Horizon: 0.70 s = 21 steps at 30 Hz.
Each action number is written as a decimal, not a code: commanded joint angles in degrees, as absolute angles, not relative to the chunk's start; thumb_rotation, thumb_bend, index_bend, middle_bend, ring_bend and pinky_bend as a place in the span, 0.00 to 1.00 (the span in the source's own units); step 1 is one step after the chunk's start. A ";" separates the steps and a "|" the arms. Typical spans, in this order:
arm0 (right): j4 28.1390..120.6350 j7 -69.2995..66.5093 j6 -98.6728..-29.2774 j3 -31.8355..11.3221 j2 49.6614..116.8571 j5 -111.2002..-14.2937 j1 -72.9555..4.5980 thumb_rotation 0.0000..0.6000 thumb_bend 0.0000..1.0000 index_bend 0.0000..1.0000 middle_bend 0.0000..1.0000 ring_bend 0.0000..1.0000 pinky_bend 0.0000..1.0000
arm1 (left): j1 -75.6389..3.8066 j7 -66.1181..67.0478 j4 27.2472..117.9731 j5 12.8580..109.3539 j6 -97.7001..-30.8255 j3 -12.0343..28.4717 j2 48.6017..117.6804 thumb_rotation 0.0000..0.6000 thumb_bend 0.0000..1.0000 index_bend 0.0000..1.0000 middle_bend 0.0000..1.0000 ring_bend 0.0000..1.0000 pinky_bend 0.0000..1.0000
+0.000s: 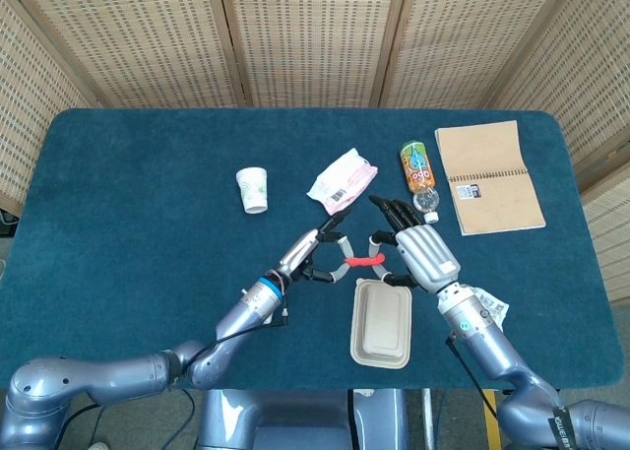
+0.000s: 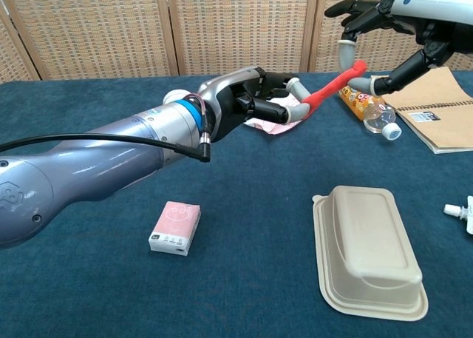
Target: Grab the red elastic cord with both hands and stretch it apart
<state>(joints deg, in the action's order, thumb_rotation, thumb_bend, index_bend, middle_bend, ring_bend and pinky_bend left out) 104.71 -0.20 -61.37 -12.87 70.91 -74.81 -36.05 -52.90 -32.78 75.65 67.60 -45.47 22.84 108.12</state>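
right hand (image 2: 414,16) cut off at chest view's top edge, bottle (image 1: 418,169) label illegible

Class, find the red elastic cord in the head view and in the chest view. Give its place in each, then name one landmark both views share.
Head view: red elastic cord just right of centre, between the two hands, above the tan container.
Chest view: the cord upper right, slanting up from left hand toward right hand.
Shared landmark: tan container.
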 commanded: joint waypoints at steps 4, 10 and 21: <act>104.42 -0.90 -61.88 -12.49 71.16 -75.72 -35.73 1.00 0.67 0.80 0.05 0.00 0.00 | -52.91 -32.20 75.42 67.22 -45.74 22.96 108.21 1.00 0.48 0.72 0.00 0.00 0.00; 102.92 -2.01 -63.36 -12.09 71.05 -78.07 -35.10 1.00 0.67 0.81 0.06 0.00 0.00 | -52.73 -30.51 74.16 66.31 -46.27 23.19 107.84 1.00 0.49 0.76 0.00 0.00 0.00; 96.71 -2.67 -66.05 -10.63 70.89 -81.77 -33.62 1.00 0.67 0.82 0.06 0.00 0.00 | -50.73 -27.90 72.04 65.48 -47.58 23.32 103.35 1.00 0.49 0.79 0.00 0.00 0.00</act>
<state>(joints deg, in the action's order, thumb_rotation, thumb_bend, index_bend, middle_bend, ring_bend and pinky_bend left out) 97.35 -2.70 -65.71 -10.92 70.91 -81.35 -33.88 -51.13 -27.98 72.20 65.56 -47.40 23.29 103.97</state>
